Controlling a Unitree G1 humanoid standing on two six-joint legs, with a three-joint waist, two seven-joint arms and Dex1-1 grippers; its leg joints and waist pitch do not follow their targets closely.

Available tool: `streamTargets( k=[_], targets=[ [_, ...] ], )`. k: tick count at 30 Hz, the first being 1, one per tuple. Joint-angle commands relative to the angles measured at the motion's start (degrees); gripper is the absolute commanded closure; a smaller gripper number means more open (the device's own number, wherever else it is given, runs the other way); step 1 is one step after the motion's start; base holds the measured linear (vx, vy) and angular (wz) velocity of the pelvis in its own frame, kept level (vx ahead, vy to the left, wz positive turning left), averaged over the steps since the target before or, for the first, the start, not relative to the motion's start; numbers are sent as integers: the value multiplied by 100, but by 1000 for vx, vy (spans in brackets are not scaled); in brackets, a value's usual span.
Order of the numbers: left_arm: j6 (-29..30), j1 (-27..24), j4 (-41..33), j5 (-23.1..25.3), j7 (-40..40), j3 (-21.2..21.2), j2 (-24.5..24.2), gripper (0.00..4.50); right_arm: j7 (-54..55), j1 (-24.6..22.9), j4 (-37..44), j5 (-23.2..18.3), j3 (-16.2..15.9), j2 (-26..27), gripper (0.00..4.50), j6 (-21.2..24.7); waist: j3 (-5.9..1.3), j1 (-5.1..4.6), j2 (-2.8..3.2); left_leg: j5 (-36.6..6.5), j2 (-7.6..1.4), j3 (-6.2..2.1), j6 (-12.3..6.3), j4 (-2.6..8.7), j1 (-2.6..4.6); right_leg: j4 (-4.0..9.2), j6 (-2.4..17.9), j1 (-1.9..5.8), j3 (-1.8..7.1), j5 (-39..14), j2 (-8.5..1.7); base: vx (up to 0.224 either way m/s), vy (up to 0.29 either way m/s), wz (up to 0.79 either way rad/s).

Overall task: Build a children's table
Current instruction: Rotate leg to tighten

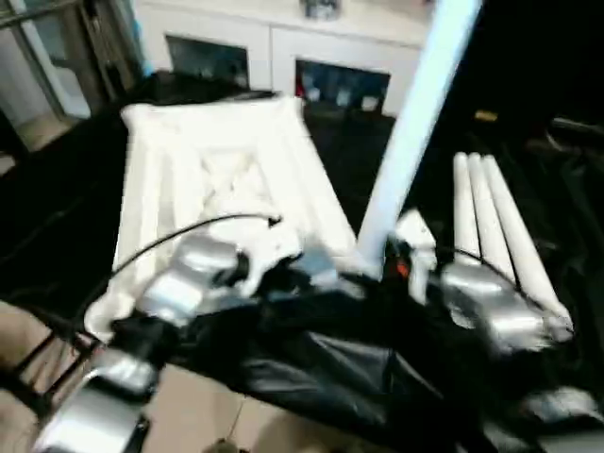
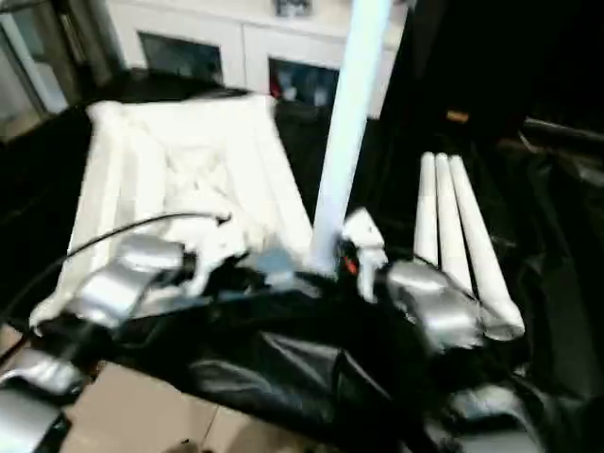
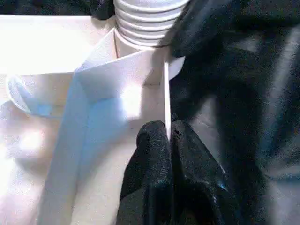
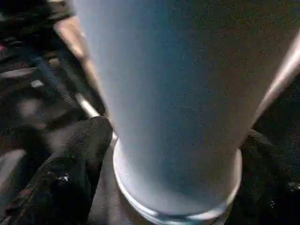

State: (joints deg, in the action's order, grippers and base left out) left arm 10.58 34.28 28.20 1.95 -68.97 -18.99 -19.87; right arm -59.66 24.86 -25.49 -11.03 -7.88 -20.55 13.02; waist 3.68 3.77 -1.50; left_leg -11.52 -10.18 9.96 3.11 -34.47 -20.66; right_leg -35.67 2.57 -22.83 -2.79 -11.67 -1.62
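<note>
First leg seated in a corner socket

The upturned white ribbed plastic tabletop (image 1: 222,179) is pinched by the closed left hand (image 3: 168,140); the round tapering white leg (image 1: 415,123) stands between the spread right hand (image 4: 164,154) fingers and should be kept plumb.

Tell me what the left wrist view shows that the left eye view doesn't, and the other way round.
Left wrist view alone: the left gripper shut on a thin wall of the tabletop, close up, and the ribbed end of the upright leg seated in the corner socket.

Left eye view alone: three spare legs lying side by side on the black sheet, the white cabinet behind, and the right gripper at the base of the upright leg.

Both: the upturned tabletop, the upright leg and the black sheet.
</note>
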Motion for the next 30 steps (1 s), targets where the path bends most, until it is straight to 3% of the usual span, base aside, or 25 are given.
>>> streamTargets(
  k=[1, 2, 5, 10, 15, 18, 20, 22, 23, 24, 27, 30],
  targets=[
    [-180, 63, -305, -153, -357, -173, 80, 450, -243, -25, 181, -49, -149, -34, 64, 117, -399, 2, 32, -511, -353, -89, -477, 354, 34, 427, 1288, 365, 335, -406, -640, 0, 0, 0],
    [-199, 58, -312, -163, -407, -175, 41, 450, -281, -39, 217, -59, -141, -49, 89, 144, -399, -4, 29, -501, -351, -94, -461, 356, 30, 422, 1289, 368, 333, -402, -639, 0, 0, 0],
    [-147, 46, -372, -228, -546, -201, -59, 450, -373, -69, 329, -141, -161, -77, 97, 267, -401, -8, 26, -491, -334, -98, -402, 354, 22, 429, 1280, 375, 337, -459, -645, 0, 0, 0],
    [-126, 17, -388, -214, -586, -203, -94, 450, -425, -138, 545, -241, -211, -53, 149, 489, -414, -3, 22, -361, -336, -95, -427, 348, 21, 398, 1308, 373, 330, -205, -638, 0, 0, 0],
    [-91, 33, -320, -186, -412, -128, 17, 450, -269, -191, 511, -197, -235, 96, 165, 532, -413, 8, 27, -407, -337, -94, -390, 346, 28, 417, 1279, 368, 333, -339, -652, 0, 0, 0],
    [-20, 155, -141, -160, 16, -12, 232, 450, 511, -68, 61, 54, -100, 415, 166, 339, -409, -12, 17, -422, -321, -100, -328, 350, 23, 421, 1263, 369, 328, -395, -642, 0, 0, 0],
    [41, 293, 45, -78, 413, 52, 404, 450, 1390, 143, -453, 253, 63, 708, 166, 281, -375, -60, 30, -559, -312, -96, -218, 364, 33, 459, 1259, 335, 324, -718, -649, 0, 0, 0],
    [133, 428, 229, 7, 789, 112, 581, 450, 2072, 349, -908, 302, 256, 971, 167, 240, -381, -131, 13, -697, -293, -117, -67, 368, 31, 504, 1112, 369, 324, -1268, -659, 0, 0, 0],
    [197, 490, 314, 44, 963, 139, 665, 450, 2322, 438, -1089, 287, 351, 1082, 167, 226, -381, -147, -14, -686, -290, -109, -68, 363, 27, 512, 1091, 366, 331, -1300, -659, 0, 0, 0],
    [252, 576, 433, 97, 1212, 165, 793, 450, 2747, 598, -1373, 271, 484, 1250, 169, 151, -380, -170, 16, -672, -279, -115, -65, 360, 26, 513, 1090, 359, 335, -1329, -652, 0, 0, 0],
    [481, 828, 785, 216, 2104, 311, 1238, 450, 3884, 1083, -2103, 174, 863, 1773, 169, 5, -409, -187, 15, -525, -266, -116, -58, 348, 21, 501, 1114, 361, 333, -1113, -637, 0, 0, 0],
    [459, 926, 938, 267, 2510, 372, 1475, 450, 4135, 1270, -2394, 301, 848, 2003, 169, -241, -425, -171, -3, -412, -272, -98, -162, 338, 2, 450, 1226, 375, 340, -626, -639, 0, 0, 0]
  ],
)
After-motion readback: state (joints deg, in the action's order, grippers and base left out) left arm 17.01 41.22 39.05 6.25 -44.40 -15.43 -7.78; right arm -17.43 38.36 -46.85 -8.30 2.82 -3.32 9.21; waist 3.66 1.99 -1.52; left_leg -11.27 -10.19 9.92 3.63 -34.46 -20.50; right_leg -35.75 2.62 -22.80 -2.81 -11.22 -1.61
